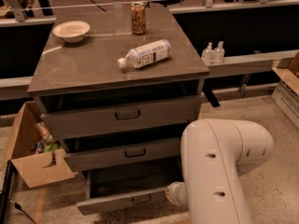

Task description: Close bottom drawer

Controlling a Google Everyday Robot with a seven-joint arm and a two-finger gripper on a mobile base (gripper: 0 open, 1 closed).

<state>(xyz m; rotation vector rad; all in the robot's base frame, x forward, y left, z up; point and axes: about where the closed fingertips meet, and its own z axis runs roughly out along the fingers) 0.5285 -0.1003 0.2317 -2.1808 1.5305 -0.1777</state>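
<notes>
If you start at the far left, there's an open cardboard box (28,164) on the floor beside the cabinet with some odds and ends in it. Up on the worktop (70,69), a pale bowl (71,30) sits near the back-left corner. A drinks can (138,17) stands at the back edge around the middle, and a plastic bottle (145,55) lies on its side toward the right edge, cap pointing left.

Under the front edge are the three grey drawers. The top drawer (121,115) and middle drawer (126,153) both look cracked open a bit. The bottom drawer (112,205) is the one pulled well out, with its shallow tray showing and its little black handle (140,199) facing the camera.

Right of that, the gripper (174,193) is down at the right end of the bottom drawer's front panel. It's mostly hidden behind the big white arm (219,167) that fills the lower right of the view, so I can't tell if it's open or closed, or holding anything. Past the worktop's right edge, two small pump bottles (213,53) stand on a ledge.

My read: this is the getting-into-contact stage and the actual closing isn't done yet. The next move calls for a steady push on the front panel, straight back into the cabinet. Pushing from the right end only could skew the drawer and jam it, I reckon.
</notes>
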